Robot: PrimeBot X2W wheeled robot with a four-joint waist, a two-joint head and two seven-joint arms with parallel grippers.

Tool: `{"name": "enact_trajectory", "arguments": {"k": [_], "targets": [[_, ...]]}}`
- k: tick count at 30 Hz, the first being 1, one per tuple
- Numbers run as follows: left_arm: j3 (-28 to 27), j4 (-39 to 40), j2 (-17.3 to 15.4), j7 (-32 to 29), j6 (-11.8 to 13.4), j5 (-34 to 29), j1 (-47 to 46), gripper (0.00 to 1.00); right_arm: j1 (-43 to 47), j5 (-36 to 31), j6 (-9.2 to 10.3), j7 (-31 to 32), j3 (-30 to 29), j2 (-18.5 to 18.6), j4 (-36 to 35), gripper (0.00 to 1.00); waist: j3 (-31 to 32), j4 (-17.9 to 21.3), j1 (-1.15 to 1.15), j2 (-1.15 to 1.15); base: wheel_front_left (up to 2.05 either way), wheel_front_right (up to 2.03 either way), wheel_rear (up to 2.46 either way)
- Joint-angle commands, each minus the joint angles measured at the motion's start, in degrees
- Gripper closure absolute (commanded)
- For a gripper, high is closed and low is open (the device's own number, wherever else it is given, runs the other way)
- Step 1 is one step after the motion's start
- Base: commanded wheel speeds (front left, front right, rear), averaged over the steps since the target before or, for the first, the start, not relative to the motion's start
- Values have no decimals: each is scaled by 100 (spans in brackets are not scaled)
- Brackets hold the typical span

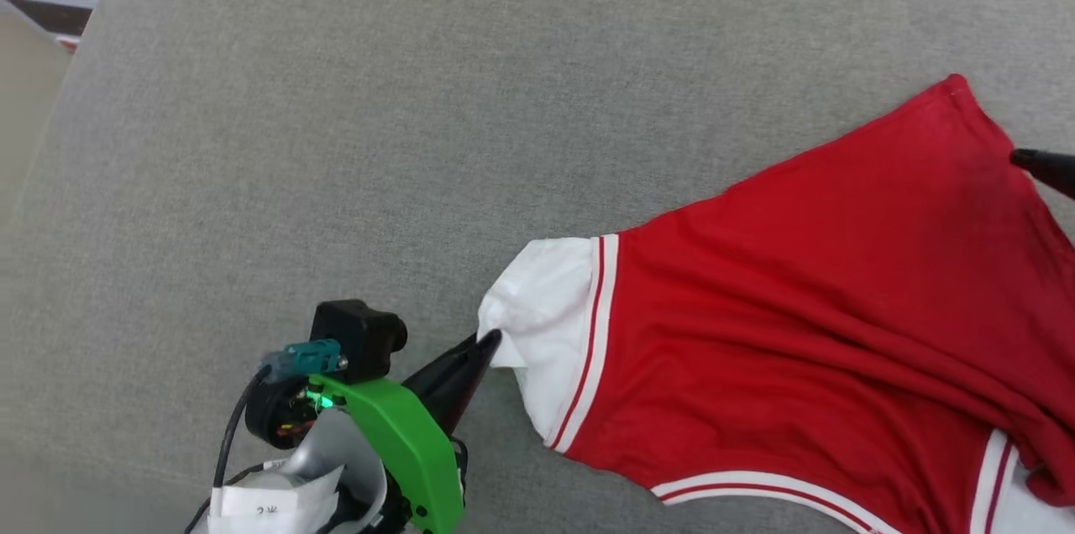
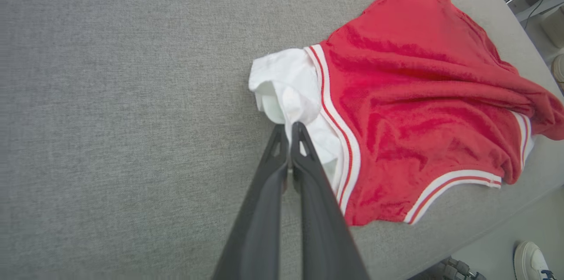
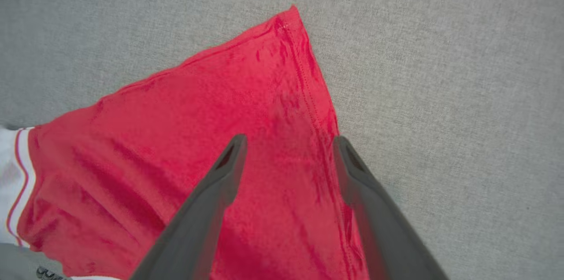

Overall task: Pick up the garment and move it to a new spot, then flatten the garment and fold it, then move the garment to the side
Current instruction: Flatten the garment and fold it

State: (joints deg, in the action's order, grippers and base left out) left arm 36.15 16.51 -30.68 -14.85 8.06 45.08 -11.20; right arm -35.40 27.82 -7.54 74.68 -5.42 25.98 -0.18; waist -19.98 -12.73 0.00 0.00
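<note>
Garment (image 1: 806, 299) on grey surface (image 1: 336, 139), head view 4 o'clock; long axis 7–1 o'clock, hem corner pointing 1. Left gripper (image 2: 291, 129) pinches white sleeve (image 2: 286, 77); right gripper (image 3: 288, 141) spread over hem.

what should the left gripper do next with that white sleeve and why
Probably tug the white sleeve gently outward: the left gripper is shut on it, the right gripper hangs open above the garment, whose red body lies wrinkled.
</note>
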Motion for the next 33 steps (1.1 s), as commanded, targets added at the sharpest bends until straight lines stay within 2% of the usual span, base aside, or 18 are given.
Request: {"name": "enact_trajectory", "arguments": {"k": [1, 6, 13, 26, 27, 28, 33], "targets": [[36, 40, 31, -35, -41, -36, -125, 100, -203, -109, 5, -1, 56, 48, 166, 0, -463, -429, 0, 0, 0, 0, 0], [80, 80, 84, -32, -117, -67, -271, 100, -692, -249, 5, -114, 193, 169, 633, 0, -704, -647, 0, 0, 0, 0, 0], [204, -47, 372, 135, -203, -101, -412, 100, -1000, -410, 5, -151, 380, 364, 965, 0, -996, -853, 0, 0, 0, 0, 0], [263, -370, 532, 327, -360, -99, -561, 100, -656, -371, 5, -216, 891, 570, 1244, 0, -1126, -952, 0, 0, 0, 0, 0], [269, -396, 544, 334, -370, -91, -566, 100, -616, -338, 5, -205, 939, 586, 1260, 56, -1113, -954, 0, 0, 0, 0, 0], [273, -420, 550, 340, -380, -84, -569, 100, -591, -311, 5, -207, 977, 600, 1265, 100, -1097, -955, 0, 0, 0, 0, 0], [260, -536, 565, 366, -395, -19, -549, 100, -537, -234, 5, -521, 1059, 628, 1314, 100, -916, -924, 0, 0, 0, 0, 0]]}}
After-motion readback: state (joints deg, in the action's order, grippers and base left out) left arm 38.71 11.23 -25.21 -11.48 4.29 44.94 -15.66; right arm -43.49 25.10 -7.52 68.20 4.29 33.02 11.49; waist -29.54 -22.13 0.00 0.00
